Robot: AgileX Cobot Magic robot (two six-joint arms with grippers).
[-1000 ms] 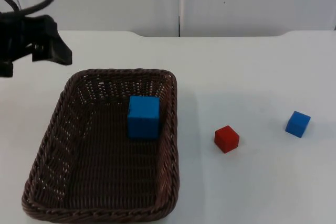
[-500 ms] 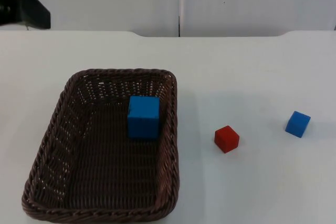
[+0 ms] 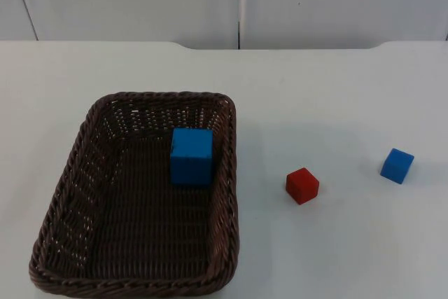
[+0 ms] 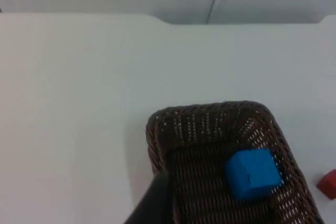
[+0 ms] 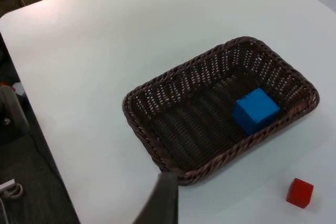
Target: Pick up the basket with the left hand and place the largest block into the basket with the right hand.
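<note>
Already the largest blue block (image 3: pixel 191 155) sits inside the wicker basket (image 3: pixel 66 194), close against the long wall on its right and toward the far end, in the left half of the top view. The basket stands flat on the white counter (image 3: pixel 336 96), its long axis running from the near edge of the frame away toward the partition wall; its near rim ends just above the lower edge of the frame. To the right, well apart from the basket, lie a small red block (image 3: pixel 302 185) and, further right, a small blue block (image 3: pixel 397 165).

Both wrist views look down on the basket from a distance, so both arms seem, as far as I can judge, drawn back above the counter. The left hand (image 4: pixel 156 203) shows a single dark fingertip, with the basket's corner just past it; the right hand (image 5: pixel 163 200) likewise shows one fingertip, near the basket's rim. I cannot tell whether either hand is wide or narrow. Neither holds anything visible.

If the basket is to be lifted, the left arm would likely reach for the rim nearest it.
</note>
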